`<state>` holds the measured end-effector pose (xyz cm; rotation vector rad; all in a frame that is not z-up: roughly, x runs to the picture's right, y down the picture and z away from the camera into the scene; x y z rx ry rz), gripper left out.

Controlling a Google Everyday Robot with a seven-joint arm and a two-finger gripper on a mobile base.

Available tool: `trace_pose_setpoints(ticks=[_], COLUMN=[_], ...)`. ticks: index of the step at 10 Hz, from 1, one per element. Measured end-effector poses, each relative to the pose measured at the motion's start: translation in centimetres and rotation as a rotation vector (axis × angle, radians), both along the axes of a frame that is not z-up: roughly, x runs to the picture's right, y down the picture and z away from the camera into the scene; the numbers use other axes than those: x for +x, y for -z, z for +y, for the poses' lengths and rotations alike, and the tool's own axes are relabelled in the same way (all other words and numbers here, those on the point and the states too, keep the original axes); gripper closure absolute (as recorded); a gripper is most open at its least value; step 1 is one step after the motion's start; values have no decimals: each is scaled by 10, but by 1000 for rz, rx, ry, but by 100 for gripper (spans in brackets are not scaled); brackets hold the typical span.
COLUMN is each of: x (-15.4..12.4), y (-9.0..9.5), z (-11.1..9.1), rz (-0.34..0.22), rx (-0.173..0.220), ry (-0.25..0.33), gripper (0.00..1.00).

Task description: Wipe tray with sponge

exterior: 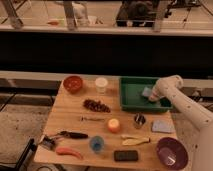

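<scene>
1. The white arm's hand (153,95) sits low inside the green rectangular plastic tray (131,95), toward the tray's 3 o'clock side. I cannot tell whether it is clamped on anything.
2. The small light blue-grey rectangular sponge (146,92) lies in the tray, right against the hand at its 9 o'clock.
3. The tray looks light and slick on the pale wooden counter (75,125). A hard sideways stroke could shove the whole tray toward 9 o'clock instead of wiping it.
4. The sponge looks soft and squashy, so a weak hold might let it slip free mid-stroke.
5. The tray's walls are low. An overlong stroke could catch one, tilt the tray, or jolt the small shiny metal cup (139,120) near its 6 o'clock edge.
6. The tray floor seems flat, hard and smooth, and the sponge blocky and matte.
</scene>
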<state>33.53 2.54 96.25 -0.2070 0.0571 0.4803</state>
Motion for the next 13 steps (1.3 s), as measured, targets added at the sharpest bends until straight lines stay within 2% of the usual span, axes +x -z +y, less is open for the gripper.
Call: trace_pose_setpoints(ticks=[1,4,5,6,7,10,11,13], x=[-4,-12,-12,-12,-10,-18,-22,-41], y=[-3,-6,0,10,20,61,69,82], z=[-7,-23,-24,-21,-22,-33,-36,-44], rz=[-16,-71,-95,-122,-137,-192,-199,-241], rx=[11,43,63,87,109,200,218,246], ry=[27,90,153,238,290,319,320,317], gripper=[80,77,69,66,68,84,84,69])
